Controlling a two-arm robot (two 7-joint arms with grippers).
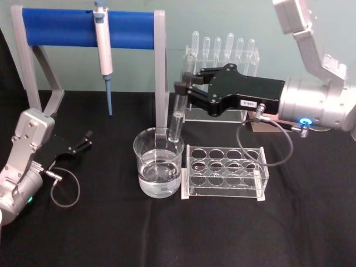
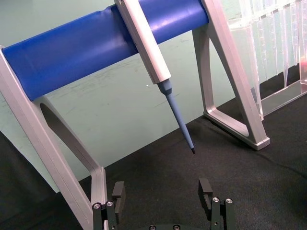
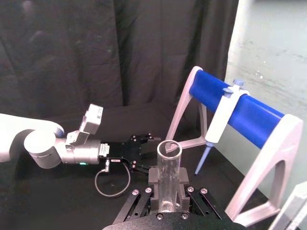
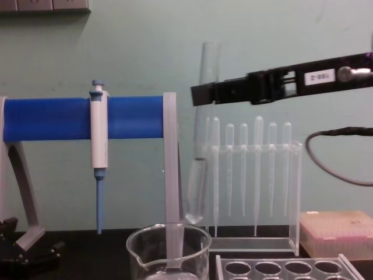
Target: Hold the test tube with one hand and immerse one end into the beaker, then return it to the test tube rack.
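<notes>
The test tube (image 1: 177, 114) is clamped near its upper part between the fingers of the right end effector (image 1: 182, 87), which reaches in from the counter's right side. The tube stands nearly upright with a slight tilt, mouth up. In the chest view its round bottom (image 4: 195, 217) hangs just above the rim of the beaker (image 4: 169, 233), not down in the liquid. The right wrist view looks down into the tube's open mouth (image 3: 169, 148), with black fingers (image 3: 154, 178) pressed against its sides.

The beaker (image 1: 142, 167), part-filled with clear liquid, sits about the middle of the counter (image 1: 111, 233). The clear rack with round holes (image 1: 225, 172) is just beside it, toward the right edge.

Along the back edge stand a holder of bulb-topped pipettes (image 1: 222, 47) and a blue-barred stand (image 1: 61, 28) with the pipettor (image 1: 103, 44) hanging from it.

The left end effector (image 1: 83, 142) lies low near the left edge, its fingers (image 2: 116, 191) spread wide and holding nothing.
</notes>
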